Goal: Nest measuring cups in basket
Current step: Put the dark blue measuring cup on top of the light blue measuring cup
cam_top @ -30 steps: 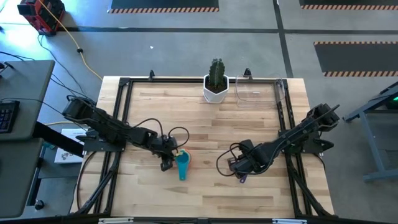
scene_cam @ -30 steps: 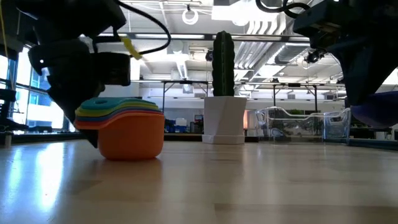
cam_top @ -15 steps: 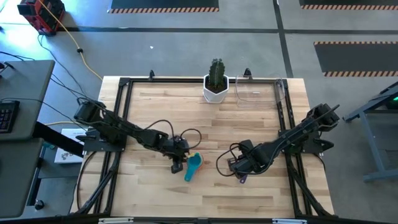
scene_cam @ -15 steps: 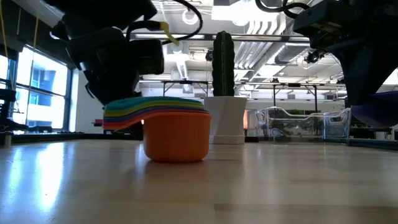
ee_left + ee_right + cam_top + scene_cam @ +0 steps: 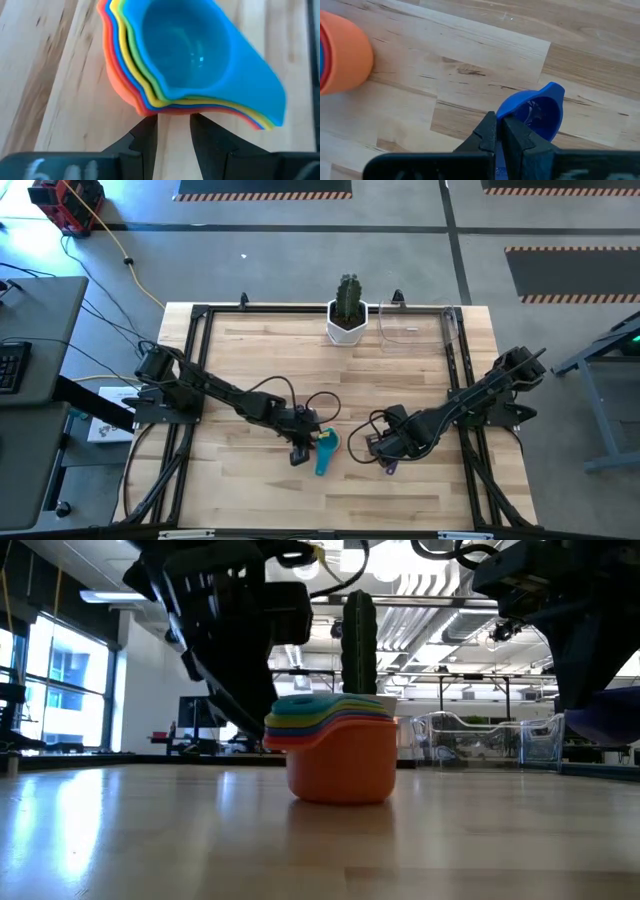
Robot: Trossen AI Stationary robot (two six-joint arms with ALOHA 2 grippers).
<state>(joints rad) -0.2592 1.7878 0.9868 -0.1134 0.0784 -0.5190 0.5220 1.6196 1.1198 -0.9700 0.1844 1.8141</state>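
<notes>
Orange-bottomed stack of nested measuring cups (image 5: 326, 450) is sitting on the wooden worktop (image 5: 250, 370), the left pincer's tips against its side. Right pincer (image 5: 386, 464), just beside the stack on the far side from the left pincer, is squeezing together on a blue-purple cup (image 5: 535, 111). Clear basket (image 5: 417, 325) is sitting well apart from both, beside the cactus pot (image 5: 347, 310).

Left tool (image 5: 308, 448) pushed nested cups (image 5: 326, 450) rightward across table.

A grey floor (image 5: 300, 260) with orange-and-black striped mats (image 5: 265, 195) surrounds the wooden table (image 5: 260, 350). Behind it, tall windows (image 5: 70, 690) glow at one side, and ceiling lights (image 5: 400, 580) hang among pipes.
</notes>
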